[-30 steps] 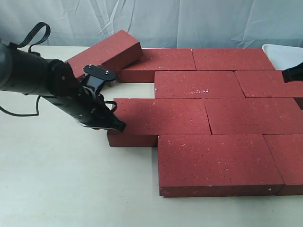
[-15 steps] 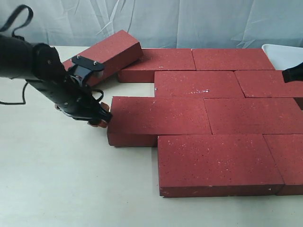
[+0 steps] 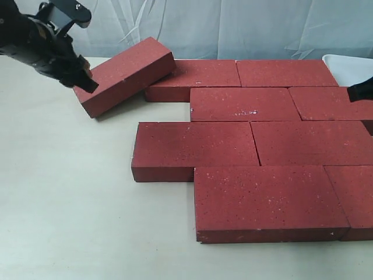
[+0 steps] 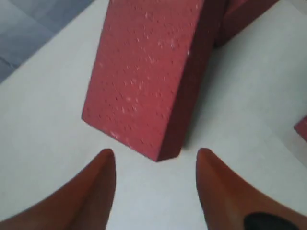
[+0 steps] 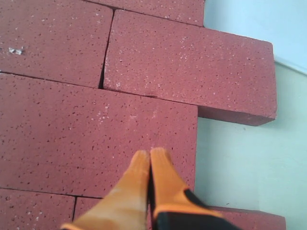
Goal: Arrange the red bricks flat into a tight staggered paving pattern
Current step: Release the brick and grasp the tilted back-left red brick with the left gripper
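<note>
Only the left wrist view settles how the left gripper (image 4: 156, 189) stands: its two fingers (image 4: 96, 191) are spread apart with nothing between them, just short of the low end of the tilted brick (image 4: 144, 76). The exterior view shows that gripper as a dark tip just beside the same end. It also shows the brick's far end propped on a flat brick (image 3: 195, 79) of the back row, covering that brick's left part. The rest of the red bricks (image 3: 250, 146) lie flat on the table (image 3: 70, 204) in offset rows, edges close together.

The right wrist view shows the right gripper (image 5: 149, 165) pinched shut and empty over the flat bricks near the pattern's edge; it is not touching them. The exterior view catches only its dark tip at the right border. A white tray (image 3: 349, 67) sits at the back right, cut off by the frame.
</note>
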Action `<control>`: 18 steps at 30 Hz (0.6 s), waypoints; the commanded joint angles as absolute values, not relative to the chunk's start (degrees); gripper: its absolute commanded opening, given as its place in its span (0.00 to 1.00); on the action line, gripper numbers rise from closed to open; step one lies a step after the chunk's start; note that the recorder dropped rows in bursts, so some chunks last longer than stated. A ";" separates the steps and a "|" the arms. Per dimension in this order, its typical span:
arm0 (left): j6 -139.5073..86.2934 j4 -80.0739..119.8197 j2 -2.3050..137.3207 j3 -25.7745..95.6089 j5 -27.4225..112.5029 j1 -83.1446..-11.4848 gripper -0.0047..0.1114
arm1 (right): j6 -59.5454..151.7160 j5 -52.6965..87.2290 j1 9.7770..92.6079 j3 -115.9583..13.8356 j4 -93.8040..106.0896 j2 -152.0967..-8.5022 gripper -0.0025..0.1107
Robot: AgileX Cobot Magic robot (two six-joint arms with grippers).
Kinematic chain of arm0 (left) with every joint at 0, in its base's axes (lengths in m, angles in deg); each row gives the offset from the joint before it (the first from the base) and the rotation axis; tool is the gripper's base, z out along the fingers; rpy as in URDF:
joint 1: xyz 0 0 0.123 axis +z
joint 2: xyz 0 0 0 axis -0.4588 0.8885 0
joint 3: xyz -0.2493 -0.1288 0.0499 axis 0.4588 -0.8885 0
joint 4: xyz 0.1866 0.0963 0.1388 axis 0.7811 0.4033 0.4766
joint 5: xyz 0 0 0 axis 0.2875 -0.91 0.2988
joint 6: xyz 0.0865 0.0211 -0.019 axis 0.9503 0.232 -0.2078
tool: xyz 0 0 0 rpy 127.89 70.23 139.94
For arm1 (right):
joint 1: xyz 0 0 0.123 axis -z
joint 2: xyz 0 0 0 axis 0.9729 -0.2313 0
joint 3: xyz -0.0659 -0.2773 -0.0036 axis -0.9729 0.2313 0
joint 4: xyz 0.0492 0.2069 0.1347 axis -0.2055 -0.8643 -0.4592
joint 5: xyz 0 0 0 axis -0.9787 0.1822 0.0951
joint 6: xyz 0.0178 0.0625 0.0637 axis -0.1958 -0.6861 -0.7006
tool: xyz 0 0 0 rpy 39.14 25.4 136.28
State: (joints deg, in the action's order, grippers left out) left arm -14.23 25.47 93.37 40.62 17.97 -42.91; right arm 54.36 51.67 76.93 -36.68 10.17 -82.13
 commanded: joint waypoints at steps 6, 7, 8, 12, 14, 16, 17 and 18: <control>-0.15 13.90 108.04 54.29 19.68 -45.68 0.64 | 54.36 51.20 77.26 -36.64 10.27 -81.79 0.01; -0.03 13.90 108.65 54.29 20.61 -45.79 0.64 | 54.36 51.20 77.26 -36.64 10.27 -81.79 0.01; -0.03 13.90 109.42 54.29 21.56 -46.04 0.63 | 54.36 51.20 77.26 -36.64 10.27 -81.79 0.01; -0.03 15.41 111.80 54.29 24.78 -46.64 0.60 | 54.36 51.20 77.26 -36.64 10.27 -81.79 0.01; -0.03 17.57 112.97 54.29 26.37 -46.88 0.60 | 54.36 51.20 77.26 -36.64 10.27 -81.79 0.01; -0.15 17.81 113.40 54.29 27.86 -46.88 0.60 | 54.36 51.20 77.26 -36.64 10.27 -81.79 0.01; -0.15 17.81 113.50 54.29 28.72 -46.88 0.60 | 54.36 51.20 77.26 -36.64 10.27 -81.79 0.01; -0.15 17.81 113.51 54.29 29.42 -46.88 0.60 | 54.36 51.05 77.26 -36.64 10.15 -81.79 0.01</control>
State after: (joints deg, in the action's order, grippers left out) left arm -0.09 17.27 113.29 54.06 26.62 -46.32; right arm 54.36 51.67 76.93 -36.68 10.17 -82.13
